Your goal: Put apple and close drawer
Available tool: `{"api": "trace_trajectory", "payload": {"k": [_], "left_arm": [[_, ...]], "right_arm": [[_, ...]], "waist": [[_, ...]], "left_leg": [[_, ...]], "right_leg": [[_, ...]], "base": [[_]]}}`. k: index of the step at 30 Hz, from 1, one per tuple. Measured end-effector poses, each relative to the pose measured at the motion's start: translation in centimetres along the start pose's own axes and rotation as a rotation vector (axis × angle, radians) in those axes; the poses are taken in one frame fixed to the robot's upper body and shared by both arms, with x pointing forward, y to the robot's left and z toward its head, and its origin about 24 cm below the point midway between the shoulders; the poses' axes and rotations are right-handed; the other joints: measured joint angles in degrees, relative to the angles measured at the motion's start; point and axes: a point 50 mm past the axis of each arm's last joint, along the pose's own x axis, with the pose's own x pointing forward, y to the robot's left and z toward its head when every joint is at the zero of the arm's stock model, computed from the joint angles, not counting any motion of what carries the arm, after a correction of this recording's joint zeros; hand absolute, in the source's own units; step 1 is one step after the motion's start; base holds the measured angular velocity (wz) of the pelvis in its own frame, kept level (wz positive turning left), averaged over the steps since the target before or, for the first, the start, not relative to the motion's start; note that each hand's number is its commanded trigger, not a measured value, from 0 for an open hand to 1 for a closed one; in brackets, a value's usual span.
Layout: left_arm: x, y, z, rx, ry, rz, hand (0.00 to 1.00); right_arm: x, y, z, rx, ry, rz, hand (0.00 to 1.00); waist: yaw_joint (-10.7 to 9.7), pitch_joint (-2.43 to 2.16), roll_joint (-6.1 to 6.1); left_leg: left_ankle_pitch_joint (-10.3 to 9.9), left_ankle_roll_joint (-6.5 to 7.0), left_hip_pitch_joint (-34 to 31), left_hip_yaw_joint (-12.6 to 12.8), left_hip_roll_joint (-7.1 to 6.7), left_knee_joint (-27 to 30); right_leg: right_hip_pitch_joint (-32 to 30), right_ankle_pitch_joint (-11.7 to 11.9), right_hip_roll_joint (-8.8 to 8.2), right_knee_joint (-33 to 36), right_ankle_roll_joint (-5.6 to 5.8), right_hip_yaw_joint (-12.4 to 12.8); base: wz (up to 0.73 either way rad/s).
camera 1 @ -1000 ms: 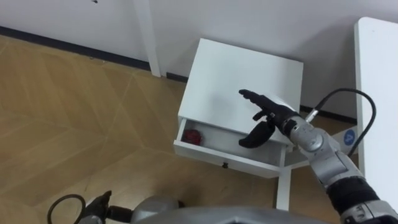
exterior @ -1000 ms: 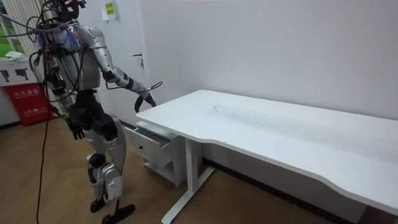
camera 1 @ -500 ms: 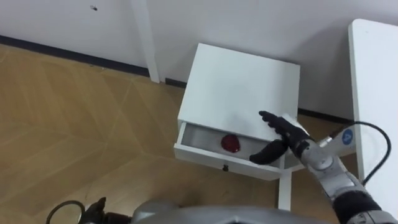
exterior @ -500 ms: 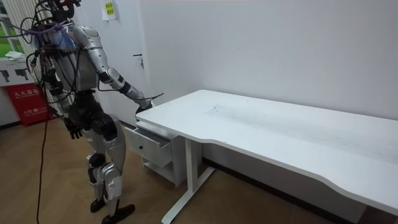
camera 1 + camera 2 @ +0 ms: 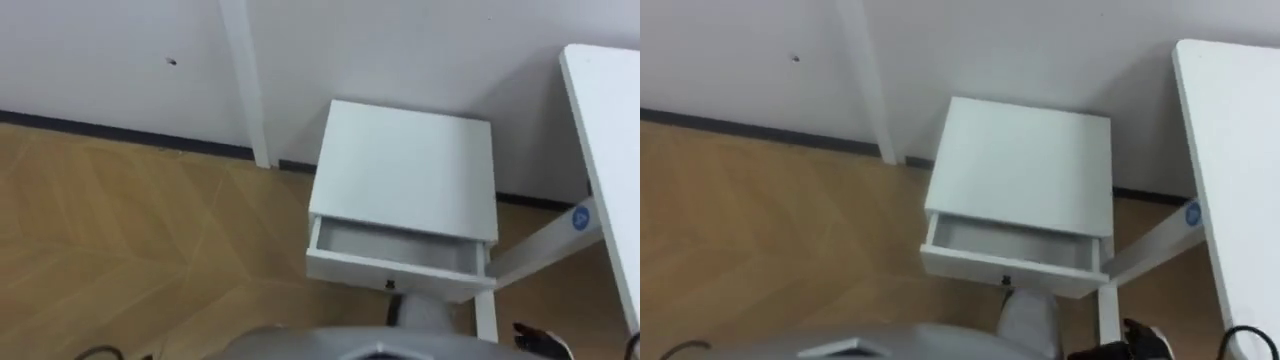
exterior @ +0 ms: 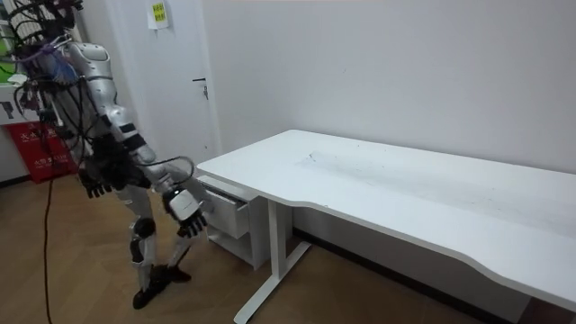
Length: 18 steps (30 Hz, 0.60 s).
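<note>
While drawer (image 5: 398,270) stands part open below cabinet (image 5: 405,170) top, closing step not yet done. Apple: location cannot tell; exposed drawer strip bare, judged further back inside. Right hand (image 6: 189,214) low before drawer front, left hand (image 6: 94,185) by hip; grip state of both: open.

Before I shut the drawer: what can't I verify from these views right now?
Whether the apple lies in the white cabinet's part-open drawer: eye views, the cabinet top covers most of the interior; room view, the drawer front hides it.
</note>
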Motion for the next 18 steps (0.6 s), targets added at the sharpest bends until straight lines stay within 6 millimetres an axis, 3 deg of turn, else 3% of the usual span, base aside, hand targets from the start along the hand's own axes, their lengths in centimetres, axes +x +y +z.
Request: {"api": "trace_trajectory", "payload": {"k": [2,4,7,8,9,10,11,12,13,14,15,16,18], "left_arm": [[0.1,0.1,0.9,0.001,0.007,0.009,0.0],[0.1,0.0,0.9,0.01,0.023,0.005,0.0],[0.1,-0.1,0.0,0.016,0.064,0.003,0.0],[0.0,-0.2,-0.4,0.017,0.081,0.003,0.0],[0.0,-0.1,-0.7,0.016,0.089,0.005,0.0],[-0.1,-0.3,-1.5,0.013,0.107,0.009,0.0],[-0.3,-0.6,-2.6,0.011,0.131,0.012,0.0],[-0.2,-0.5,-2.2,0.02,0.119,0.015,0.0],[-0.1,-0.1,-0.9,0.04,0.068,0.026,0.0],[0.0,0.4,-0.4,0.043,0.044,0.041,0.0],[-0.1,0.3,-1.0,0.042,0.057,0.039,0.0],[-0.2,0.0,-1.7,0.04,0.074,0.03,0.0],[-0.2,0.0,-1.7,0.036,0.062,0.042,0.0]], "right_arm": [[-0.3,0.3,-2.2,0.088,0.068,-0.008,0.0],[-0.6,0.4,-3.8,0.121,0.135,-0.014,0.0],[-0.6,0.5,-4.0,0.171,0.158,-0.035,0.0],[-0.6,0.5,-3.8,0.21,0.158,-0.049,0.0],[-0.5,0.5,-3.6,0.22,0.158,-0.054,0.0],[-0.5,0.5,-3.3,0.231,0.157,-0.067,0.0],[-0.3,0.7,-2.5,0.234,0.149,-0.07,0.0],[-0.3,0.8,-2.5,0.231,0.15,-0.069,0.0],[-0.3,0.8,-2.7,0.23,0.167,-0.073,0.0],[-0.3,1.2,-2.4,0.224,0.172,-0.069,0.0],[-0.2,1.1,-2.1,0.224,0.167,-0.075,0.0],[-0.1,0.9,-1.3,0.23,0.137,-0.081,0.0],[-0.1,0.9,-1.2,0.245,0.129,-0.08,0.0]], "waist": [[-1.9,0.25,1.07],[-3.0,0.35,1.7],[-4.0,0.39,1.71],[-4.3,0.4,1.74],[-4.5,0.4,1.71],[-4.9,0.02,2.06],[-4.4,-0.2,-0.62],[-4.6,0.06,-0.58],[-4.5,0.19,1.45],[-3.8,0.82,0.53],[-3.6,0.76,0.3],[-3.7,0.78,0.09],[-3.7,0.9,-0.42]], "left_leg": [[-0.4,0.54,-1.7,0.0,0.88,2.0],[-1.5,0.58,-2.3,0.0,1.58,3.9],[-2.3,0.5,-2.8,0.3,2.06,5.5],[-2.4,-0.4,-2.8,0.3,2.1,5.4],[-2.4,-1.79,-2.8,0.4,2.09,5.2],[-1.8,-6.4,-1.8,1.2,1.66,3.2],[-1.7,-14.33,-0.4,1.9,0.82,3.3],[-2.6,-10.14,-2.2,-0.8,1.94,8.9],[-9.3,-7.63,-5.8,-7.4,6.83,14.9],[-11.0,-5.01,-7.6,-4.5,6.97,18.8],[-11.2,-4.94,-7.3,-4.2,6.46,19.0],[-10.9,-3.96,-6.1,-3.3,6.2,18.0],[-9.9,-3.63,-5.3,-2.9,4.86,15.2]], "right_leg": [[-11.4,-3.8,0.83,13.4,0.1,-1.6],[-17.0,-5.4,1.0,17.9,-0.16,-2.7],[-22.1,-5.5,1.04,19.4,-0.24,-2.8],[-22.4,-5.5,0.86,19.1,-0.26,-2.6],[-22.2,-5.4,0.78,18.6,-0.3,-2.5],[-20.7,-5.4,1.23,16.7,-0.64,-2.4],[-18.7,-5.4,-0.09,14.2,-0.37,-1.5],[-18.1,-5.5,-1.02,14.0,0.24,-1.4],[-18.2,-5.8,-1.26,14.0,1.1,0.0],[-16.7,-5.8,-1.48,12.1,1.21,3.9],[-14.2,-5.8,-1.79,10.1,1.24,4.6],[-8.6,-5.7,-2.3,5.6,1.48,4.7],[-0.2,-5.2,-3.27,-5.2,2.27,4.5]], "base": [[-0.05],[-0.05],[-0.12],[-0.09],[-0.1],[-0.29],[-0.17],[0.16],[0.37],[0.15],[-0.18],[-0.2],[-0.04]]}}
